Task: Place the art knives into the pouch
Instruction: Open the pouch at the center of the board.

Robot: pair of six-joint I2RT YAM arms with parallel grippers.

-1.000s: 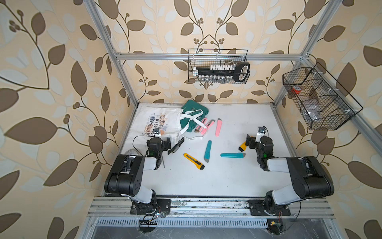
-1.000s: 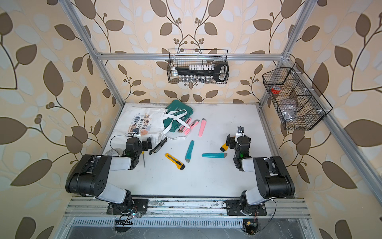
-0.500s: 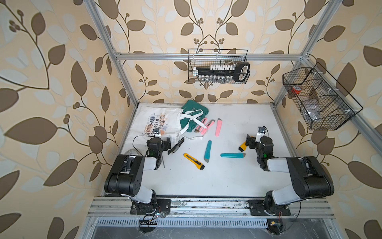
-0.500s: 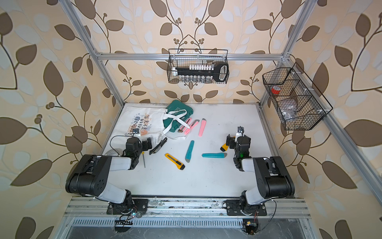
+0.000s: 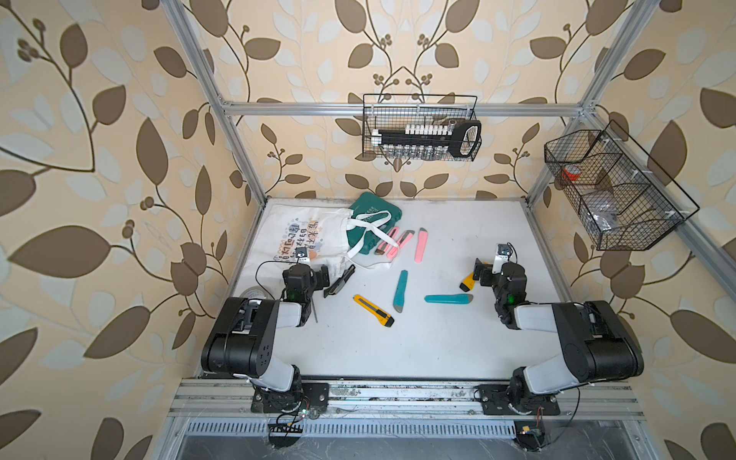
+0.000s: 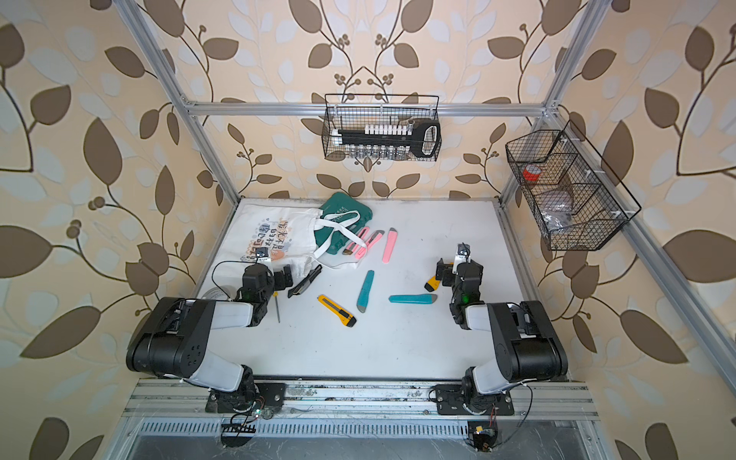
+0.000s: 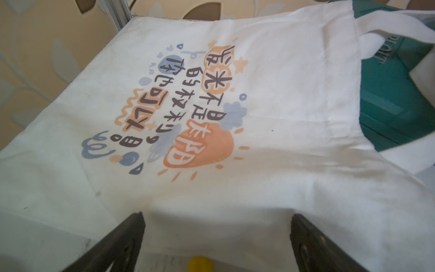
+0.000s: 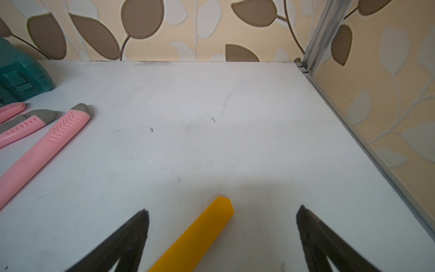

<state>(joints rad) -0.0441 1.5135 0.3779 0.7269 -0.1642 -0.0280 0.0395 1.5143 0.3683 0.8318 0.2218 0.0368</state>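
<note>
Right gripper (image 8: 222, 210): jaws wide, straddling unheld yellow plastic art knife (image 8: 195, 240) on white table (image 8: 211, 117). Left gripper (image 7: 217, 214): wide, over edge of flat white printed cloth pouch (image 7: 294, 106). Risk: pouch mouth lying shut, blocking insertion.

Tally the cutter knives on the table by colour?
Pink knives: 3
Teal knives: 2
Yellow knives: 2
Black knife: 1
Total: 8
</note>
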